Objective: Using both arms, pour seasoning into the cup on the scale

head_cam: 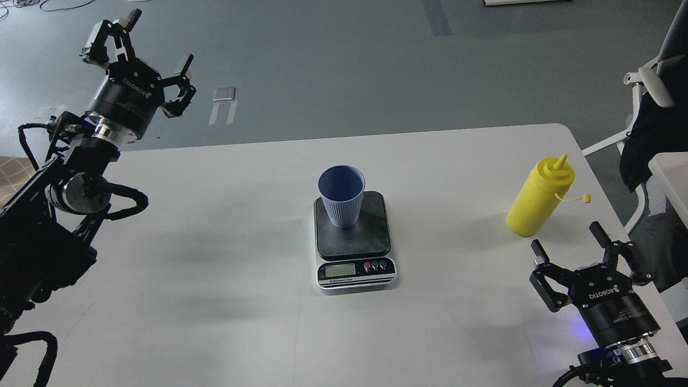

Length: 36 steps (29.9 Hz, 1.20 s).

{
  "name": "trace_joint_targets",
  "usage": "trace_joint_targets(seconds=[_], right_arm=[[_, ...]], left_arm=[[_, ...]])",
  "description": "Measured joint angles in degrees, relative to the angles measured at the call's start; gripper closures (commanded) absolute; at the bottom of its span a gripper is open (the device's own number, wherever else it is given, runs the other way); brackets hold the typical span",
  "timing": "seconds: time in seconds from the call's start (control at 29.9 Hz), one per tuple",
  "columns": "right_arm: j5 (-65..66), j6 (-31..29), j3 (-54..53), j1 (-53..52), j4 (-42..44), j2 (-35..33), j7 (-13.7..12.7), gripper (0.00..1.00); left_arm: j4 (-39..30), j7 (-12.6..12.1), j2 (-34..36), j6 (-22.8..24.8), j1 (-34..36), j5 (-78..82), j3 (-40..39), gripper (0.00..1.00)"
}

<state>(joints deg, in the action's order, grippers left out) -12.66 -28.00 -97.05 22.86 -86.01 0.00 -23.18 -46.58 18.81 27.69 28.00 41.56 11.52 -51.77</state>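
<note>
The light blue ribbed cup (pixel 341 196) stands upright on the dark platform of the scale (pixel 371 236) at the table's middle. The yellow seasoning bottle (pixel 539 197) stands upright near the table's right edge, its cap hanging open on its tether. My right gripper (pixel 566 238) is open and empty, in front of the bottle and apart from it. My left gripper (pixel 158 37) is open and empty, raised beyond the table's far left corner.
The white table (pixel 215 258) has a rounded far right corner. A chair with dark clothing (pixel 653 113) stands just off the table's right side. Grey floor lies behind the table.
</note>
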Motion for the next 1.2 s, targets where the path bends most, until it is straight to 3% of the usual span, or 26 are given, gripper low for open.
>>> trace_joint_targets(seconds=[0.84,1.2], right_arm=[[-0.26,0.0,-4.54,-1.7,-11.46,-0.44,0.35,0.01],[0.67,0.0,-2.05,-18.55,-8.05,-21.59,0.36,0.01]], left_arm=[[0.0,0.08,0.27,0.0,0.05,0.0,0.0,0.02],[0.16,-0.35,0.19,0.0,0.58,0.18,0.1,0.02]])
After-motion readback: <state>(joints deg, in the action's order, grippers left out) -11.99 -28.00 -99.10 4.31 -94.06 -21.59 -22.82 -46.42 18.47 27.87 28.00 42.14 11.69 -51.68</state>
